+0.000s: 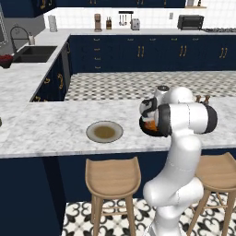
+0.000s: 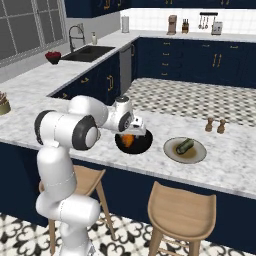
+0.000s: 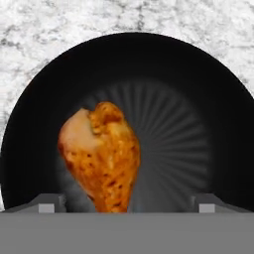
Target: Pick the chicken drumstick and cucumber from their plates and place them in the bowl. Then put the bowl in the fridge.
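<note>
Your counter point(image 2: 225, 160) carried the black bowl point(image 3: 208, 99), one plate point(image 1: 104, 132) bare and the other plate point(image 2: 185, 150) under the cucumber point(image 2: 184, 146). Your gripper point(image 3: 126, 202) hung open over the bowl, where the drumstick point(image 3: 101, 156) lay, untouched by either finger.

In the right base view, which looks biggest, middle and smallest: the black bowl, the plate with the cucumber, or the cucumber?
Largest to smallest:
1. plate, a little wider than the bowl
2. bowl, though the arm hides part of it
3. cucumber, clearly smallest
</note>
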Available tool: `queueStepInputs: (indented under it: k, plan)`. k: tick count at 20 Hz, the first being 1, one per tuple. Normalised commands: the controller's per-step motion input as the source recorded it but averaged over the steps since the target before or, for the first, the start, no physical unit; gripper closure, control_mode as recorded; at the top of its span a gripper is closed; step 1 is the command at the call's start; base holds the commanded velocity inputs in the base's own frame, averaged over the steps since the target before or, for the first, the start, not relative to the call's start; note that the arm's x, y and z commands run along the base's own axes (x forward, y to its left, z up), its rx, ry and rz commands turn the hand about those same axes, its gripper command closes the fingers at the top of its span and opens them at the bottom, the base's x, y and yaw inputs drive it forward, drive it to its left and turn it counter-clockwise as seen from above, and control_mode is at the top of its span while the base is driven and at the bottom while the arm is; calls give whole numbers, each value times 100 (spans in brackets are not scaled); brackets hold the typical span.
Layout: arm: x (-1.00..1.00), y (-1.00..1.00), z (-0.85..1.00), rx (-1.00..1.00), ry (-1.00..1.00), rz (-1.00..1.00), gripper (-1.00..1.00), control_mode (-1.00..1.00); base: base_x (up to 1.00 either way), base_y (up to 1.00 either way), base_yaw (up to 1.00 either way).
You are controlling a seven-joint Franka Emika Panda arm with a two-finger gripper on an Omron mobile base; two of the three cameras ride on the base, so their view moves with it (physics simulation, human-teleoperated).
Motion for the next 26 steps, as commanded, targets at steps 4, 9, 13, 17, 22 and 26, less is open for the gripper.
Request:
queueStepInputs:
  k: [4,9,13,17,22,26]
  plan:
    - [-73,-54,64,0,-5,-11,-100,-100,0,0,0]
    - [-34,-66,44,0,0,-27,-100,-100,0,0,0]
    - [-51,-87,23,0,-3,-19,-100,-100,0,0,0]
    - [-4,-90,1,0,0,-5,-100,-100,0,0,0]
    - [6,-90,0,0,0,0,-100,-100,0,0,0]
    - [12,-73,0,2,0,0,-100,-100,0,0,0]
